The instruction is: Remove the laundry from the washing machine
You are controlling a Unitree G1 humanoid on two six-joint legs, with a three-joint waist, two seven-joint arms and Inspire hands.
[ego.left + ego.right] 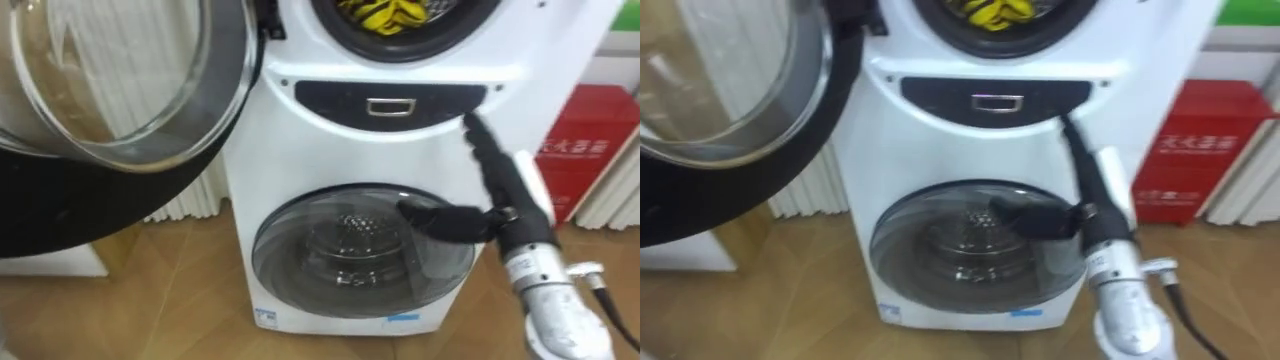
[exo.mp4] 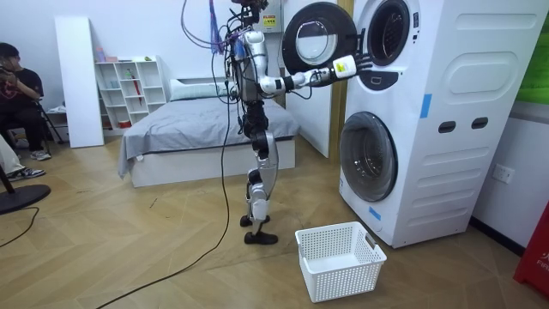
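The robot stands on the wood floor facing a white washer (image 1: 300, 130) with two drums, one above the other. The upper door (image 1: 205, 140) is swung wide open to the robot's left, its glass bowl and dark rim showing at the upper left of the eye views. Inside the upper drum lie the clothes (image 1: 385, 15), a yellow and black bundle at the bottom of the opening, touched by nothing. The right hand (image 1: 505, 185) is raised in front of the washer, below that opening and beside the dark panel (image 1: 390, 105) between the drums. Its fingers (image 1: 480, 140) are straight and close together, pointing up toward the opening, while the thumb sticks out sideways to the left; the hand holds nothing. Behind the thumb is the lower door (image 1: 360, 250), round, smoky and closed. A red box (image 1: 585, 140) stands against the wall on the right of the washer. In the room view the arm reaches out level from the shoulder, with the hand (image 2: 352, 64) just below the mouth of the upper drum. A white basket (image 2: 339, 257) sits on the floor near the robot's feet and in front of the washer. A bed (image 2: 197, 129) stands behind the robot, and a person (image 2: 17, 94) sits at the room view's left.
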